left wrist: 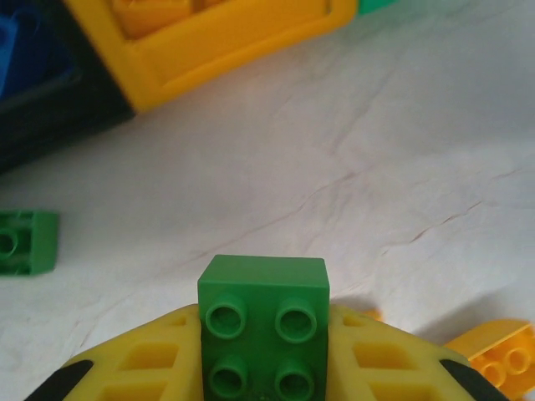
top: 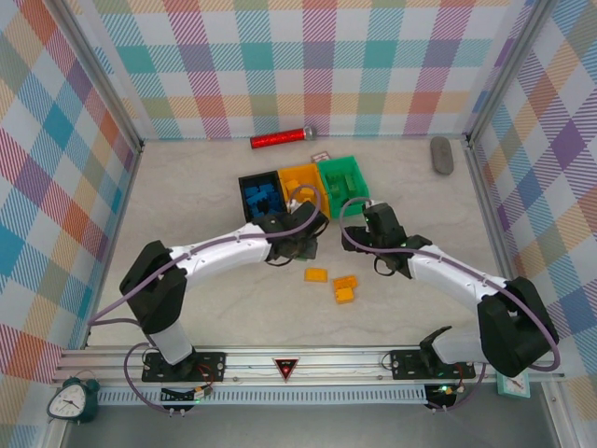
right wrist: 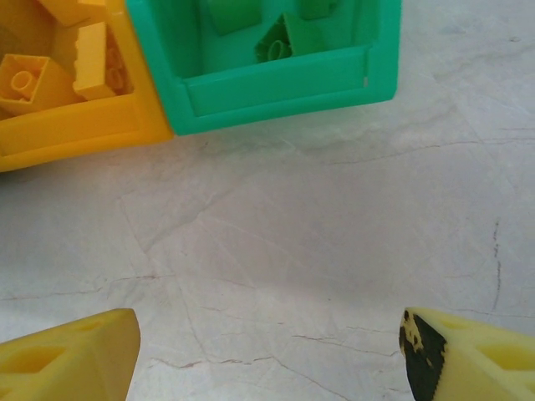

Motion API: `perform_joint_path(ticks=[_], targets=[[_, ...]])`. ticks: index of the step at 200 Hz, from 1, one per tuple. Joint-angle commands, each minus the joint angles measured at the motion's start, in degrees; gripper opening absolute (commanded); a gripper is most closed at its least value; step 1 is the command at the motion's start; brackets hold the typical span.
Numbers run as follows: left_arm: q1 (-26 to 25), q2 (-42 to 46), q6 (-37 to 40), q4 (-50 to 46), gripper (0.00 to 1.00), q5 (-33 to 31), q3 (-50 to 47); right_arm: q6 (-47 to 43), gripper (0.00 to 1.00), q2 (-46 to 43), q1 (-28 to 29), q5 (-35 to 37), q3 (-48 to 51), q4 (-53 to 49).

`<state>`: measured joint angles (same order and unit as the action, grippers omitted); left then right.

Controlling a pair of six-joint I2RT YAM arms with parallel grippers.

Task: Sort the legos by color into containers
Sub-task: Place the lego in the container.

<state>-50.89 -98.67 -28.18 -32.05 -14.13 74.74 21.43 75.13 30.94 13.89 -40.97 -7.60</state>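
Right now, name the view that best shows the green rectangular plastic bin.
Top external: the whole green bin shows, rim and contents. Right wrist crops it to the near wall and a few green bricks; left wrist catches a corner.

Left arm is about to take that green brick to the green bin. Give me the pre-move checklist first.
1. green brick clamped in the left claw: ok, it sits squarely between the fingers.
2. green bin open, with room inside: ok.
3. Route to that bin free: not ok, the right claw hangs open just in front of it.
4. Height enough to clear the orange bin wall on the way: cannot tell.
5. Table sorted: not ok, a loose green brick and orange bricks lie outside the bins.
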Motion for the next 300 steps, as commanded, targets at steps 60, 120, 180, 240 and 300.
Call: perform_joint_path(ticks=[60,120,180,240,300], targets=[[3.43,-10.43,6.34,-2.1,0.17,4.51,19.97,2.51,0.82,-3.83,-2.1,-0.28,3.21,3.49],[10.68,-17.94,0.04,4.36,0.18,14.76,30.36,4.84,0.82,-1.59,-2.31,-4.51,3.81,6.03],[12.52,-29.41,2.79,4.15,0.2,11.86,46.72,4.94,0.82,-1.92,-2.29,-4.65,3.54,5.36],[14.06,-40.07,-0.59,5.28,0.52,12.53,59.79,4.98,0.82,-0.35,-2.33,-5.19,3.38,6.13],[13.9,-30.78,0.47,12.81,0.67,17.27,44.42,5.11,0.82,0.77,-2.35,-5.55,3.1,6.43]])
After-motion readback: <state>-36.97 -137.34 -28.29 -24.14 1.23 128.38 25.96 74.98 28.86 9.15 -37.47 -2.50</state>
